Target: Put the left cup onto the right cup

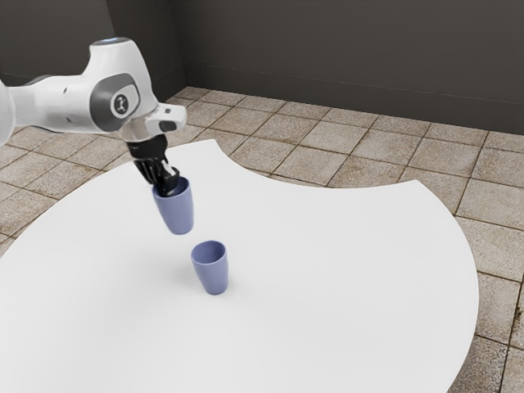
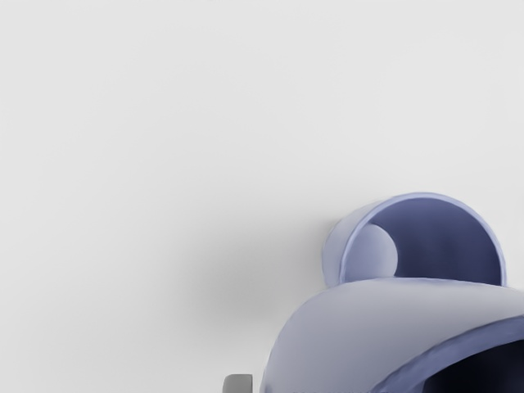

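**Item 1, tool** point(image 1: 166, 182): clamped on the rim of the held cup point(image 1: 174, 209). As I read the exterior view, one finger is inside the mouth and one outside.

**Item 2, held cup:** blue, mouth up, in the air above the surface point(image 1: 352, 278) and hanging slightly tilted.

**Item 3, standing cup** point(image 1: 210, 268): blue and upright, near the middle of the surface and well in from every edge. In the wrist view its open mouth point(image 2: 426, 237) lies just beyond the held cup point(image 2: 393, 336), not directly beneath it.

**Item 4, hazards (my judgement):**
- A pinch on one side of the rim lets the held cup swing or twist as I move it.
- If I lower it off-centre, its base could catch the standing cup's rim. Nothing braces that cup, so it would tip or skid.
- If it goes in tilted, it could wedge crooked.
- If I let go too high, it may bounce out and roll toward an edge.
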Robot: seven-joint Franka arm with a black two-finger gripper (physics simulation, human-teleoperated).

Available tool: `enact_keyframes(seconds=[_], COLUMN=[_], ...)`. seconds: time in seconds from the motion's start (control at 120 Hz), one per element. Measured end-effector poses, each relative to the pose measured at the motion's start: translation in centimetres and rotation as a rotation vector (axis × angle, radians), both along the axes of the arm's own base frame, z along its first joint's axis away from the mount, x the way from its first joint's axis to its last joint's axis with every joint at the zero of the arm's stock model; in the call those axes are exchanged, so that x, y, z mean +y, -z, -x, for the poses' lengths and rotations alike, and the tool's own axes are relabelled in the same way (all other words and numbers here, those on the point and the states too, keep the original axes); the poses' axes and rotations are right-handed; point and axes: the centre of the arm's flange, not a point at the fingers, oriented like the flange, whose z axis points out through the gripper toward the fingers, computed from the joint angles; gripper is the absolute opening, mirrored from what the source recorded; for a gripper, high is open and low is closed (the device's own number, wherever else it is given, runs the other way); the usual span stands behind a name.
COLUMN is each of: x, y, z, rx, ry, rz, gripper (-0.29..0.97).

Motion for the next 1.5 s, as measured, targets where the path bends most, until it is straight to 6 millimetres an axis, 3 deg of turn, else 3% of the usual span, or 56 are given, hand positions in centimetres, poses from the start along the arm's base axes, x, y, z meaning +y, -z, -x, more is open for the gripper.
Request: enact_keyframes(seconds=[0.342,1.5], x=[-3.7,-4.9], y=[0.7,5.9], z=[-0.4,-1.9], rx=[0.000,0.030], ry=[0.062,0.069], rz=[0.001,-0.008], gripper=[-0.10,-0.10])
